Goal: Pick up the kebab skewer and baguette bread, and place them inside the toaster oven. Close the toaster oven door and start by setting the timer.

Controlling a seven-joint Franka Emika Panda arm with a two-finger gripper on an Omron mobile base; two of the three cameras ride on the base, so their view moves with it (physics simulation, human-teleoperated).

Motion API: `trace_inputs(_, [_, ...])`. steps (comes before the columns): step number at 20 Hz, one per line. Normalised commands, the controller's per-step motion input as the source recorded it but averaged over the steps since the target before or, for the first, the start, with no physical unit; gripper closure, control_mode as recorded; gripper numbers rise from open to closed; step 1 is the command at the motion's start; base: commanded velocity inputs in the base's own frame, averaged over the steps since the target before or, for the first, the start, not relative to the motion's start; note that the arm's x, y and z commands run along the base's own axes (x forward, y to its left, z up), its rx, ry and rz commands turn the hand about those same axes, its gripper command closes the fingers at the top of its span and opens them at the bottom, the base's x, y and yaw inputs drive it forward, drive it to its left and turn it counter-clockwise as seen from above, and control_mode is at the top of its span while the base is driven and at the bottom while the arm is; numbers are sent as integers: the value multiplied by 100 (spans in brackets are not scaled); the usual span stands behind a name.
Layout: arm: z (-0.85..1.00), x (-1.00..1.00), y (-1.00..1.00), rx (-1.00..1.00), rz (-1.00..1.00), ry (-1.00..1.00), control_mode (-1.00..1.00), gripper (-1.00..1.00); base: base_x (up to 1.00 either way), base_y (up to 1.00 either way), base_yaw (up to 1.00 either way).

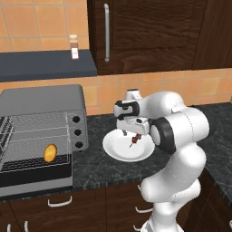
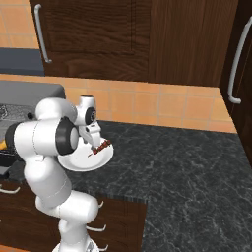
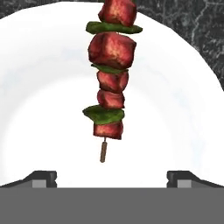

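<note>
**Gripper poised over the skewer on the plate**

Closest to me, the white arm bends forward over the dark cabinet fronts, its gripper [image 1: 129,134] pointing down at the white plate [image 1: 117,152] on the speckled black counter [image 2: 187,162]. Through the hand camera the two dark fingertips [image 3: 41,178] sit far apart at the bottom corners, so the jaws are spread wide with nothing between them. The kebab skewer [image 3: 110,74] lies on the plate midway between those fingers, its bare wooden end nearest the hand and its red meat chunks and green pieces running away from it. From the base cameras the skewer [image 2: 101,146] looks small, lying slantwise on the plate just under the fingers; whether the fingers touch the plate I cannot quite tell from these angles.

To the arm's left on the same counter stands the toaster oven [image 1: 45,97]. The toaster oven door [image 1: 36,179] hangs open, folded down toward the front edge of the counter. Inside, the baguette bread [image 1: 50,153] rests on the wire rack [image 1: 27,136], a small golden loaf near the rack's right side. Three black knobs [image 1: 78,132] run in a column down the oven's right face.

Beyond, an orange tiled wall [image 2: 162,106] backs the counter, with dark wood cupboards [image 2: 123,34] above. A small spice jar [image 1: 74,47] stands on a dark shelf [image 1: 45,63] over the oven.
</note>
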Motion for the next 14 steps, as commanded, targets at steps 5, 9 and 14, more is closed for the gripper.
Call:
trace_inputs(5, [-16,0,-23,-2,0,0,-100,-100,0,0,0])
trace_inputs(9, [-23,6,0,0,0,0,-100,-100,0,0,0])
trace_inputs(14, [-25,9,-2,0,0,0,-100,-100,0,0,0])
